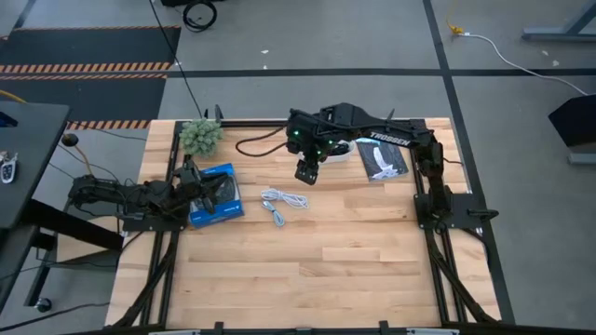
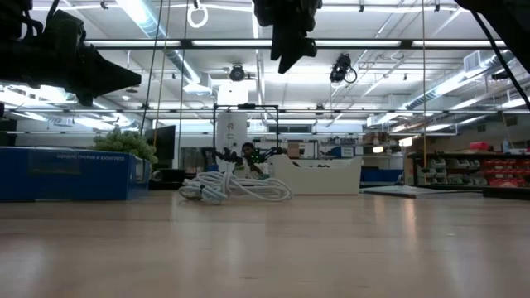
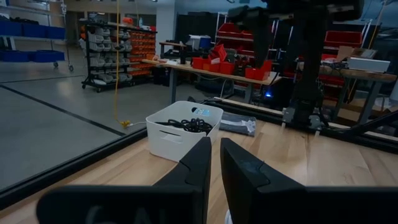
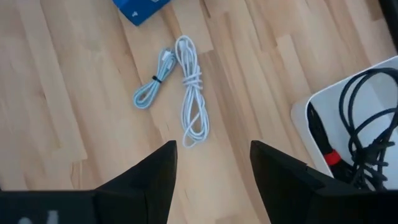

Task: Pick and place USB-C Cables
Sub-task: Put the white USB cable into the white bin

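Note:
A white USB-C cable (image 4: 189, 93) lies in loose loops on the wood, with a smaller tied pale bundle (image 4: 152, 87) beside it; both also show in the high view (image 1: 284, 199) and the low view (image 2: 236, 186). Black cables (image 4: 357, 124) lie coiled inside the white tray (image 4: 311, 112), which stands behind the white cable (image 3: 180, 134). My right gripper (image 4: 213, 149) is open and hovers high above the table (image 1: 305, 174), between the tray and the white cable, touching nothing. My left gripper (image 3: 216, 165) waits by the table's left edge over the blue box, fingers almost together.
A blue box (image 1: 216, 195) sits left of the white cable, under my left arm. A flat black-and-blue packet (image 1: 382, 160) lies right of the tray. A small green plant (image 1: 200, 137) stands at the far left corner. Bare wood spans the near half of the table (image 1: 317, 270).

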